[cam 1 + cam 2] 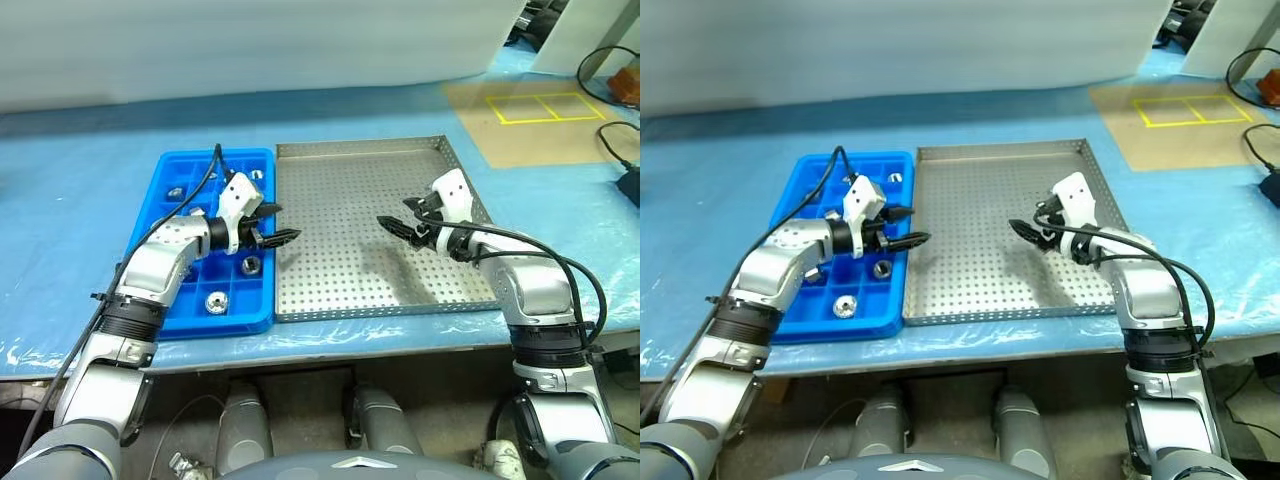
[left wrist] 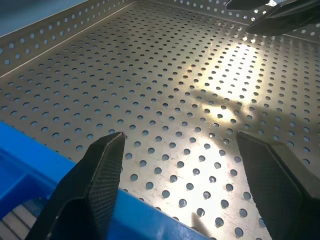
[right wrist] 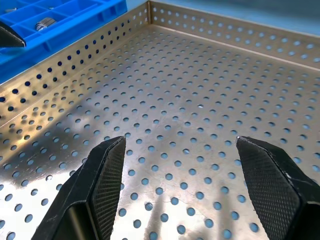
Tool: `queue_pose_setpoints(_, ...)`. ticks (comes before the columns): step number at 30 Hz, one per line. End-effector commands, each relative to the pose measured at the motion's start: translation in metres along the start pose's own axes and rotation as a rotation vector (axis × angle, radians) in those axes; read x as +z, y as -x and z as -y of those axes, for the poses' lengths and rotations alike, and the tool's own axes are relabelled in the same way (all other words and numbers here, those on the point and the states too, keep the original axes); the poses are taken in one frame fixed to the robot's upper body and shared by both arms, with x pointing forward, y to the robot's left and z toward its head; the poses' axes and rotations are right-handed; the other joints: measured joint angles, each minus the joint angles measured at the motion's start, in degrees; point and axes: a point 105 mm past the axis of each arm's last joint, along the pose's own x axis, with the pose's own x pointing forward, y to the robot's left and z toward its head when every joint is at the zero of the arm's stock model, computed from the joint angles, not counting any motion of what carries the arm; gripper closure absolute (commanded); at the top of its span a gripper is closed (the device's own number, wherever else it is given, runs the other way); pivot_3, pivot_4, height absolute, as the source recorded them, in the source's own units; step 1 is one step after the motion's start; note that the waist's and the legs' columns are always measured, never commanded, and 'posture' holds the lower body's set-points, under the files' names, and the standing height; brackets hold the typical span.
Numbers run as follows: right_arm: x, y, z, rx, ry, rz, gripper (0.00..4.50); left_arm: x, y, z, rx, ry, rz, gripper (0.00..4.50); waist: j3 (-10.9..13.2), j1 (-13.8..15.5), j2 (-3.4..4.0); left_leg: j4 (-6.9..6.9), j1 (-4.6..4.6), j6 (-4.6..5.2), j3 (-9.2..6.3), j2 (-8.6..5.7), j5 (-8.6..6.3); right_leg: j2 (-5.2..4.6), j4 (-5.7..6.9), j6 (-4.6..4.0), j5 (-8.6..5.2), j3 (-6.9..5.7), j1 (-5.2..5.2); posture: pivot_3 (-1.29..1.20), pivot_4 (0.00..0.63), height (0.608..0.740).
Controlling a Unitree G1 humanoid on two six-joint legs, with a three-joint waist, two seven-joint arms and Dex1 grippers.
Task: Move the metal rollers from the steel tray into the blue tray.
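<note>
Left hand [image 1: 278, 225] and its forearm cover several compartments across the middle of the blue tray [image 1: 160, 196]; their contents cannot be told. The metal rollers [image 1: 216, 302] in the open compartments are small, but some of their central holes can be made out. In the left wrist view, the blue tray [image 2: 30, 175] is cut off at the picture's edge, and the right hand [image 2: 270, 15] is cropped to dark fingertips. In the right wrist view, the steel tray [image 3: 210, 30] runs past the frame, and one roller [image 3: 45, 22] shows only as a small grey shape.
</note>
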Motion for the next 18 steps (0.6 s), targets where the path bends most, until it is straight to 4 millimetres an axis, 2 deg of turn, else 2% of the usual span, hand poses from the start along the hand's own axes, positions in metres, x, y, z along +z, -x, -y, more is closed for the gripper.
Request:
queue_pose_setpoints(1, 0.014, -0.001, -0.006, 0.001, 0.04, 0.045, 0.86, 0.009, -0.001, 0.002, -0.016, -0.047, 0.017, 0.75, 0.0, -0.07, 0.0, 0.01, 0.04, 0.02, 0.0, 0.0, -0.01, -0.01, -0.01, -0.01, 0.0, 0.0, 0.04, -0.26, 0.15, 0.74)
queue_pose_setpoints(14, 0.017, -0.02, -0.02, 0.072, 0.055, 0.049, 0.86, 0.011, 0.009, 0.003, 0.025, -0.041, 0.027, 0.75, 0.01, 0.34, 0.01, 0.08, 0.05, 0.15, 0.0, 0.0, -0.09, -0.05, -0.04, -0.03, -0.01, -0.05, 0.15, -0.17, 0.15, 0.74)
queue_pose_setpoints(18, 0.025, -0.023, -0.02, 0.098, 0.058, 0.061, 0.86, 0.009, 0.014, 0.005, 0.055, -0.033, 0.036, 0.75, 0.01, 0.68, 0.02, 0.09, 0.06, 0.17, 0.0, 0.0, -0.1, -0.05, -0.03, -0.03, -0.01, -0.05, 0.15, -0.15, 0.15, 0.74)
